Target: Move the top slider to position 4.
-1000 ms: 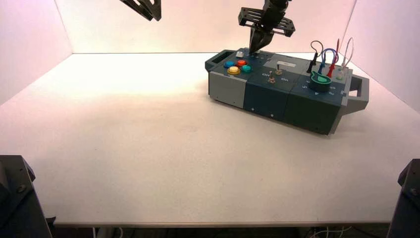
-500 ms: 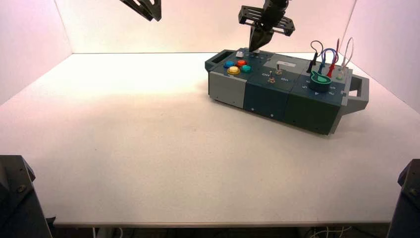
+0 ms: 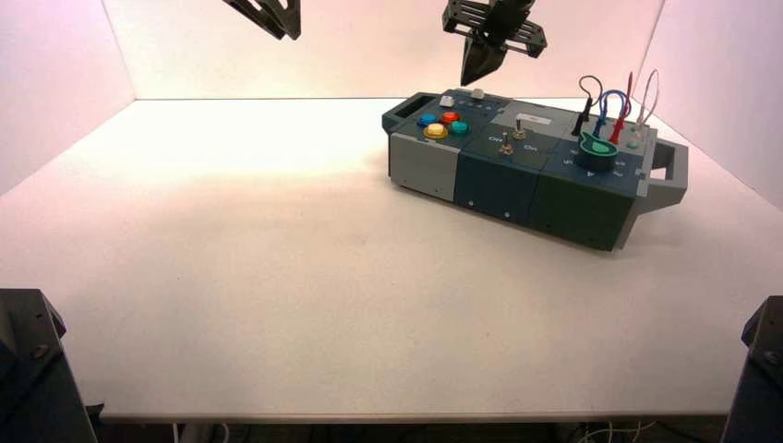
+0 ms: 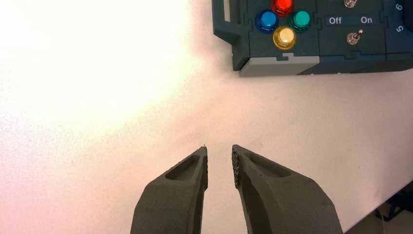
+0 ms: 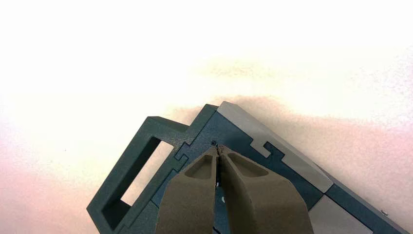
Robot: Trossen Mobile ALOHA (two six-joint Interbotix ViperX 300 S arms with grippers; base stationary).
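The dark blue box (image 3: 499, 175) stands at the table's back right. The top slider's tiny white cap (image 3: 477, 93) shows at the box's back edge, right of a greyish-white square knob (image 3: 447, 101). My right gripper (image 3: 472, 74) hangs shut and empty a little above the cap, apart from it. In the right wrist view the shut right gripper (image 5: 217, 147) hovers over the box's corner beside its handle (image 5: 139, 170), and its fingers hide the cap. My left gripper (image 3: 277, 17) is parked high at the back, open and empty; it also shows in the left wrist view (image 4: 220, 151).
Blue (image 3: 426, 120), red (image 3: 450, 117), teal (image 3: 459, 127) and yellow (image 3: 436, 131) buttons sit on the box's left end. Two toggle switches (image 3: 506, 145) stand mid-box. A green knob (image 3: 598, 150) and looped wires (image 3: 614, 106) are at its right end.
My right gripper has risen off the box's back edge, staying shut. The white slider cap, hidden under its tips before, now shows. The left arm has not moved.
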